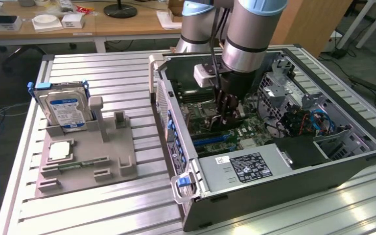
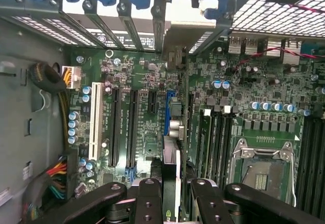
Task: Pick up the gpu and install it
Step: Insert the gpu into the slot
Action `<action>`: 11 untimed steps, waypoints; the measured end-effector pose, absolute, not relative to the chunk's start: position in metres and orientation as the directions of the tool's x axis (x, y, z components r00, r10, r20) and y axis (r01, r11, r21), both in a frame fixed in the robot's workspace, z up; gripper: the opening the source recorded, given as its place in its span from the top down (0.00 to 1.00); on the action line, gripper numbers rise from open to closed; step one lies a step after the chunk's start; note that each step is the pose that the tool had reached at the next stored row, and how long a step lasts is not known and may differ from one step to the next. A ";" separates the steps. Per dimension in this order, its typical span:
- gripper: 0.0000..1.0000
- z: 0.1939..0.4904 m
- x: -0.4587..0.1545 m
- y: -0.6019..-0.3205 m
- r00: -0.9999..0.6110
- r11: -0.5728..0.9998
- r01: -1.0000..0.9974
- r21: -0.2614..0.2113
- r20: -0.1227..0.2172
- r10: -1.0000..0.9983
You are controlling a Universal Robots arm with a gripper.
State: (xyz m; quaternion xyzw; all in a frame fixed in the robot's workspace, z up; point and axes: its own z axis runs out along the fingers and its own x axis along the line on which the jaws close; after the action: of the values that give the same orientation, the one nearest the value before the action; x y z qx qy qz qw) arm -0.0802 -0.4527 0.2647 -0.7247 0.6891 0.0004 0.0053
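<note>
One card, the gpu [image 2: 171, 155], gripped edge-on between the closed jaws of the gripper [image 2: 173, 188], low inside the open computer case [image 1: 364, 147]. Long axis in line with the blue slot [image 2: 167, 107] on the motherboard [image 2: 139, 66], running away from the jaws toward the case's rear wall. Still a little to the CPU-socket side of that slot, seemingly not yet seated, though contact hard to judge here.

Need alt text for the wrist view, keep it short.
The gripper holds the gpu edge-on over a green motherboard inside an open computer case, roughly in line with a blue expansion slot. A bare CPU socket sits further along the board.
</note>
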 end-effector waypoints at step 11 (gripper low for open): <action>0.73 0.257 -0.085 -0.453 0.050 -0.050 -0.999 -0.007 -0.008 -0.999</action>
State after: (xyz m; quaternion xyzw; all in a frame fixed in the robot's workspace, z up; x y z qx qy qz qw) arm -0.0846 -0.4532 0.2568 -0.7247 0.6890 0.0004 0.0052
